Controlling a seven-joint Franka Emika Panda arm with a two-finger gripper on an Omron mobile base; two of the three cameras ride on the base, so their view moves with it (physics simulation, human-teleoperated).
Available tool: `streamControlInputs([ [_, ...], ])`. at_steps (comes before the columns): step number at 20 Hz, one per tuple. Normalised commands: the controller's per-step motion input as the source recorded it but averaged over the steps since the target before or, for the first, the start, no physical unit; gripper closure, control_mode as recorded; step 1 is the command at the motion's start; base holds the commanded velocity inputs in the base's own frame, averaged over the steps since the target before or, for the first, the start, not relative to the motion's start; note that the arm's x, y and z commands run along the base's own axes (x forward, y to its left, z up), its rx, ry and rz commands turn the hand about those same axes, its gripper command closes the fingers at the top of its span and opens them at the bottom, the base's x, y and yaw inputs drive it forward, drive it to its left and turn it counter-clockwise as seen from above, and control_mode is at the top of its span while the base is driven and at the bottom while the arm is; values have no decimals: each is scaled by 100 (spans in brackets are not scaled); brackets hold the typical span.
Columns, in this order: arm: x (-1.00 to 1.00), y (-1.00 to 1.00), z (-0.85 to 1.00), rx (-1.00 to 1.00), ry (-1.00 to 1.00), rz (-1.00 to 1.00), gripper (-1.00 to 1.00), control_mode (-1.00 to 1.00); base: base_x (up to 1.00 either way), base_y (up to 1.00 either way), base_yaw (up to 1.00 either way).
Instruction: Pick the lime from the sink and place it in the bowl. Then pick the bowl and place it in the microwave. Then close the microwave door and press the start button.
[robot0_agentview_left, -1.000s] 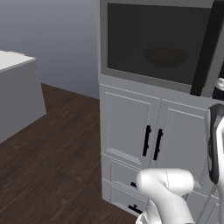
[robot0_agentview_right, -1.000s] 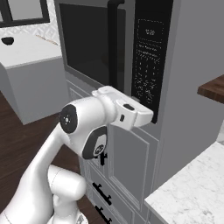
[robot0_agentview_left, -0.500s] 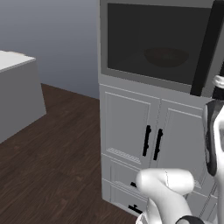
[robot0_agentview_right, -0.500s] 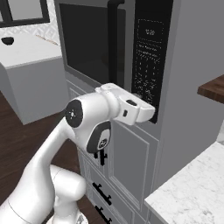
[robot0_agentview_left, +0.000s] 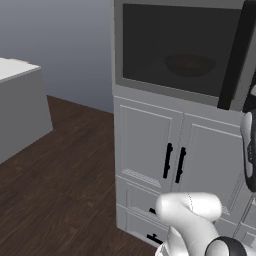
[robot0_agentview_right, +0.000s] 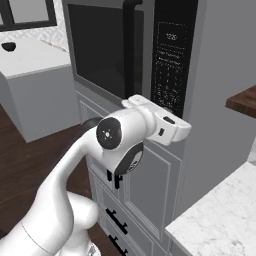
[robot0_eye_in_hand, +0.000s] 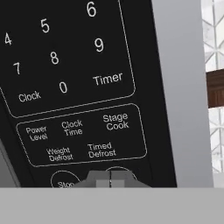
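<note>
— Reddish-brown wood shows dimly through the dark glass: the bowl (robot0_agentview_left: 190, 64) sits inside the microwave (robot0_agentview_right: 210, 75), on the far side of the window. Whether the lime lies in it, I cannot tell through the tint.

— And the microwave door (robot0_agentview_left: 172, 47)?

— Shut, from the look of both base views, with its handle (robot0_agentview_right: 129, 47) upright at the right edge. So judging from that, loading and closing are done; only the start press is left.

— Where is the gripper (robot0_eye_in_hand: 110, 178)?

— Right up against the keypad (robot0_eye_in_hand: 70, 87), at its lower end. The jaws are pressed together and hold nothing. Their tips sit between the round Stop key (robot0_eye_in_hand: 64, 182) and the round key (robot0_eye_in_hand: 119, 171) just right of it, apparently touching the panel there.

— Is that one start?

— Its label is hidden, so that is only my guess.
</note>
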Motion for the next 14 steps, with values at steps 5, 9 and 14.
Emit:
streamControlInputs([
  [5, 62, -5, -3, 6, 0, 8, 100, -100, 0, 0, 0],
  [9, -8, 43, 0, 0, -8, 0, 100, -100, 0, 0, 0],
  [14, -19, 42, 5, 0, -15, 0, 100, -100, 0, 0, 0],
])
